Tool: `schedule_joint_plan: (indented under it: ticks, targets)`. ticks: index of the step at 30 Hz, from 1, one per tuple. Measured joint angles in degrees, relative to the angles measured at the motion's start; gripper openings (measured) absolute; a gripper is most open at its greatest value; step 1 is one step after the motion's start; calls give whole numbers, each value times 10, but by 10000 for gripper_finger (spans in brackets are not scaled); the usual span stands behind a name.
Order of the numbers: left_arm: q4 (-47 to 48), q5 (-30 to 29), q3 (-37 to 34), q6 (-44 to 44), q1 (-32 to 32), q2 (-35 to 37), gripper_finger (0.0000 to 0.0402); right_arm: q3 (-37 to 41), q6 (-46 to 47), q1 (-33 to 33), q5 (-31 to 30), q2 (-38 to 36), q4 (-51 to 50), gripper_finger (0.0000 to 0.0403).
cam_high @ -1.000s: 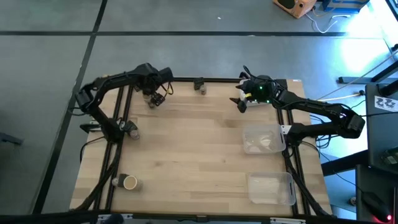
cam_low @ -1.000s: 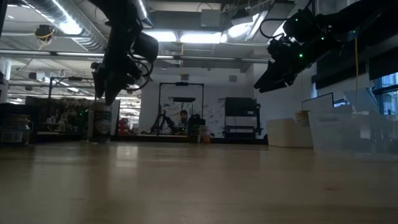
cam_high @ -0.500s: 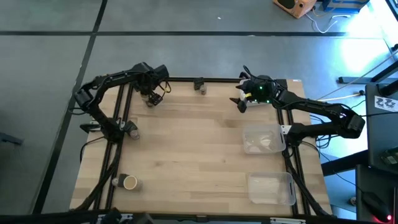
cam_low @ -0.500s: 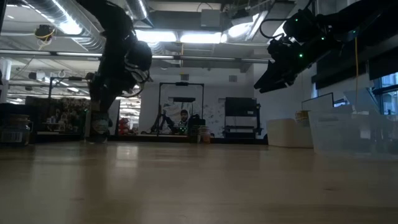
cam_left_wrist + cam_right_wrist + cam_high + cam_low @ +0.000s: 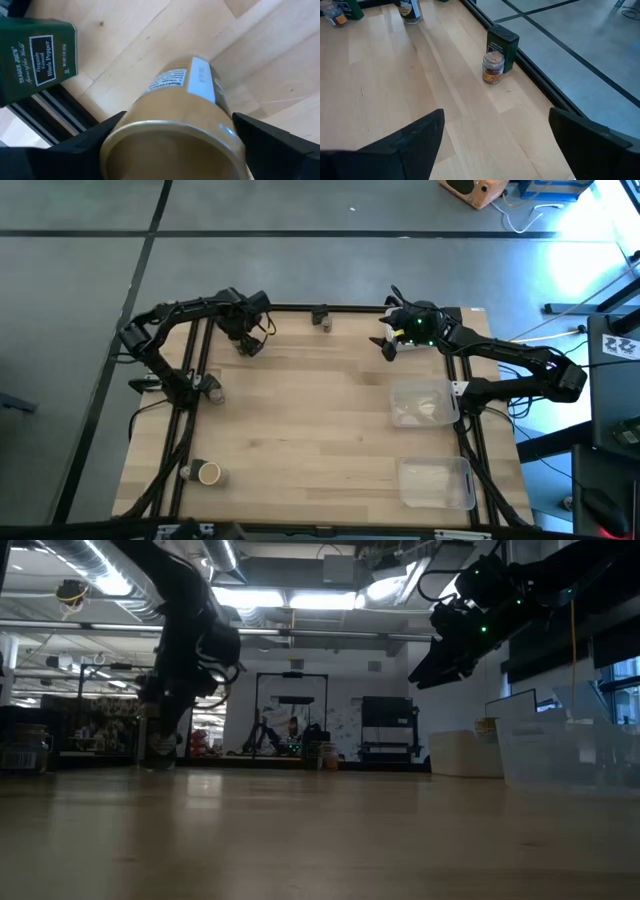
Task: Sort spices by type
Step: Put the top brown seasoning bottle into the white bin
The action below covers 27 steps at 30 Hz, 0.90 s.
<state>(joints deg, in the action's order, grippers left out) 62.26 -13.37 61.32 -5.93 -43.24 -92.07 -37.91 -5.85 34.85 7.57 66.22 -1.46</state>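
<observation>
A round jar with a tan lid (image 5: 175, 145) and a printed label stands upright on the wood at the table's far left. My left gripper (image 5: 245, 343) points down over it, open, one finger on each side of the lid; I see no touch. A dark green pepper tin (image 5: 37, 55) stands close by at the table's edge. My right gripper (image 5: 388, 347) hangs open above the far middle with nothing between its fingers. A green tin (image 5: 502, 42) and a small jar of orange spice (image 5: 493, 67) stand together at the far edge.
Two clear plastic trays (image 5: 420, 402) (image 5: 435, 482) sit along the right side. A tan-topped jar (image 5: 208, 473) stands at the near left, and another small container (image 5: 211, 388) at the left edge. Black frame rails (image 5: 190, 360) run along the table's left side.
My left gripper has come down over the tan-lidded jar and tipped to point more steeply downward, so its fingers now stand beside the lid. The jar has stayed where it was.
</observation>
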Motion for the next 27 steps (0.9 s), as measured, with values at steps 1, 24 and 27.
schedule_joint_plan:
  ticks: [1, 24, 27]
  targets:
    - [-2, 1, -1, 0, 1, 0, 328, 0, 0, 0, 0, 0, 0, 358]
    - [-82, 49, 32, -89, 190, -1, 267, 0, 18, -67, 77, -2, 14, 358]
    - [-110, 62, 51, -102, 220, -8, 268, 0, 11, -85, 75, -2, 14, 358]
